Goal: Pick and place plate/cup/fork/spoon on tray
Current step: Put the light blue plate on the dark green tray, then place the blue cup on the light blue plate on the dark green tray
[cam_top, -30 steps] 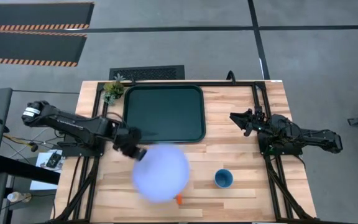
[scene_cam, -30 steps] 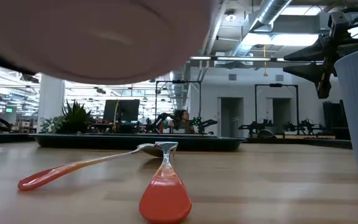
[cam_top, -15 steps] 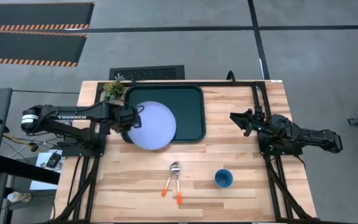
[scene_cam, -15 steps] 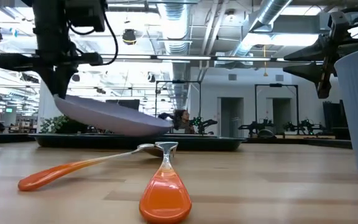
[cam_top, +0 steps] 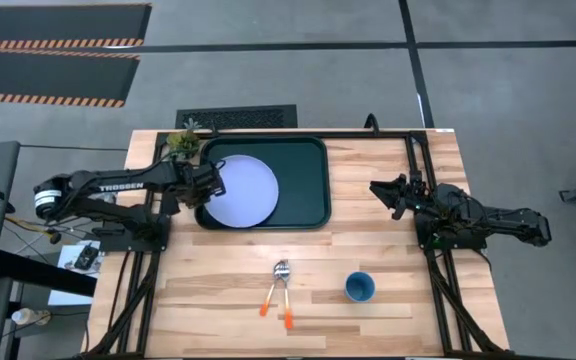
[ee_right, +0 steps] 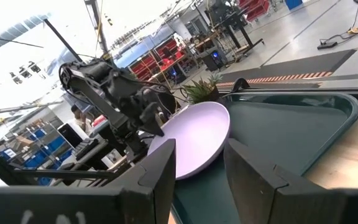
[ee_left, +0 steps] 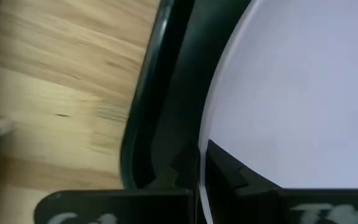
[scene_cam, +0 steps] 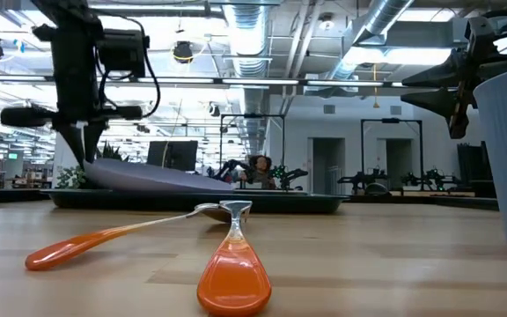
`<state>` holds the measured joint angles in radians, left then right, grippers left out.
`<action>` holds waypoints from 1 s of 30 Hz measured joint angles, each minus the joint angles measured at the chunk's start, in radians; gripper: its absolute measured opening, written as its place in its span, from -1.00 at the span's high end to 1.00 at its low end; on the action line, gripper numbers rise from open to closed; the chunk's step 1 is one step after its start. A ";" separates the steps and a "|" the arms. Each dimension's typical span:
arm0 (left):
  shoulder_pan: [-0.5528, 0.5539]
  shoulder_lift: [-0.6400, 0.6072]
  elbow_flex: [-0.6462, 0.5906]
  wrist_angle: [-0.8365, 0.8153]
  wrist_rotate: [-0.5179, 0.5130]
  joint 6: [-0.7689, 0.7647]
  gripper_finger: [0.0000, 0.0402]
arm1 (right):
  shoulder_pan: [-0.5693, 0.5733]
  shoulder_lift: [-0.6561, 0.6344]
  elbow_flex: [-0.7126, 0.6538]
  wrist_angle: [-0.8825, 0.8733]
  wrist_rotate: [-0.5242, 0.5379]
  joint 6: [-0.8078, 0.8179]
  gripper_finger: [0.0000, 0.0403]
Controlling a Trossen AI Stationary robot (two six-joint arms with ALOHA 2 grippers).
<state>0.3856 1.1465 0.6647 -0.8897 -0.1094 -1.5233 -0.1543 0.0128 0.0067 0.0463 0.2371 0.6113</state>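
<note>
high view: the left gripper (cam_top: 211, 184) is lowering the plate (cam_top: 243, 192), fingers pinching its rim, from mid-table into the tray (cam_top: 308, 190), frame's upper centre, still tilted. release comes next; right gripper (cam_top: 386, 192) is waiting, fingers parted.

The left arm stretches across the left middle of the high view, running from its base at the far left edge toward the centre, its forearm nearly level in the frame. The left gripper (cam_top: 211, 185) sits at the end of it, just left of centre, its jaws clamped on the rim of the plate (cam_top: 244, 191). In the low view this arm comes down from the upper left, wrist pointing downward. The right arm lies folded at the right middle of the high view, forearm pointing left, and the right gripper (cam_top: 386, 192) hangs free with its jaws apart and nothing between them.
</note>
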 joint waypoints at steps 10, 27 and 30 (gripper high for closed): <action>0.022 0.000 -0.052 0.050 -0.003 -0.022 0.98 | 0.000 0.000 0.000 0.000 0.000 -0.012 0.20; 0.022 -0.010 -0.027 0.104 0.102 0.095 0.36 | 0.000 0.000 0.000 0.000 0.000 -0.012 0.20; -0.003 -0.032 0.029 0.259 0.176 0.173 0.28 | 0.000 0.000 0.000 0.000 0.000 -0.010 0.20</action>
<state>0.3826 1.1149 0.6940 -0.6302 0.0665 -1.3507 -0.1543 0.0128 0.0066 0.0463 0.2367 0.6010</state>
